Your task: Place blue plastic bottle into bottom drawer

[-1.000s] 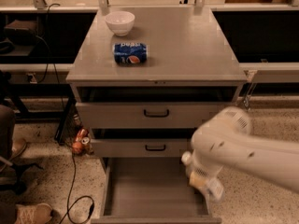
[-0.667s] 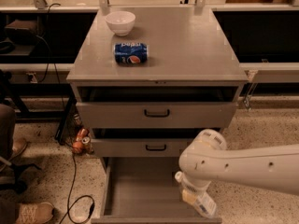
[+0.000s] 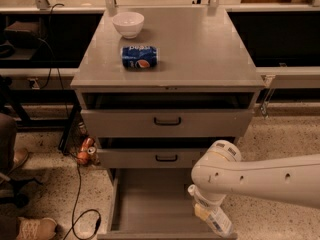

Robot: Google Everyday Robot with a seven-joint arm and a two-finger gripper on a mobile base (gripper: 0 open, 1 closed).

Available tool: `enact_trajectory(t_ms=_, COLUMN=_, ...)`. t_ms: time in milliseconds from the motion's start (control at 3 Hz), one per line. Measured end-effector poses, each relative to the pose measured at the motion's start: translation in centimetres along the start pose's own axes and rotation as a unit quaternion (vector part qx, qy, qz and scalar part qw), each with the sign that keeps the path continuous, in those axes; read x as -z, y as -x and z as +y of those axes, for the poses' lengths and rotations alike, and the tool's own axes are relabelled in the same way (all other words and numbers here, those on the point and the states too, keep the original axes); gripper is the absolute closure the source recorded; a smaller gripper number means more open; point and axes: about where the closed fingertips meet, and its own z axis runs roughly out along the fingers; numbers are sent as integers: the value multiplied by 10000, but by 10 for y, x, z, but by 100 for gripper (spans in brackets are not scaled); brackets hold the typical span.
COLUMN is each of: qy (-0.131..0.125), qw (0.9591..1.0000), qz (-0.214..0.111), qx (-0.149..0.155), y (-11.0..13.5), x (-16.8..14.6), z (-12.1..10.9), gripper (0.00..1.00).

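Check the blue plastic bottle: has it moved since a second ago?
Yes. With the gripper under the wrist, the blue plastic bottle has dropped lower, farther below the middle drawer's handle, over the bottom drawer.

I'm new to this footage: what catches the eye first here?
The white arm stretches in from the right, its gripper low over the open bottom drawer with the bottle beneath it. Then the Pepsi can lying on its side on the cabinet top, a white bowl behind it.
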Motion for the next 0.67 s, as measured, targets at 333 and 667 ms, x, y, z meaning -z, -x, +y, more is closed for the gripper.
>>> enact_trajectory(t_ms=333, qy=206, qw=9996, qz=-212, qx=43, y=12, x=-20, z=2, gripper=100)
enact_trajectory(t_ms=667, qy=478, qw=9964, qz=-661, qx=231, y=56, x=-62, z=7, gripper=100)
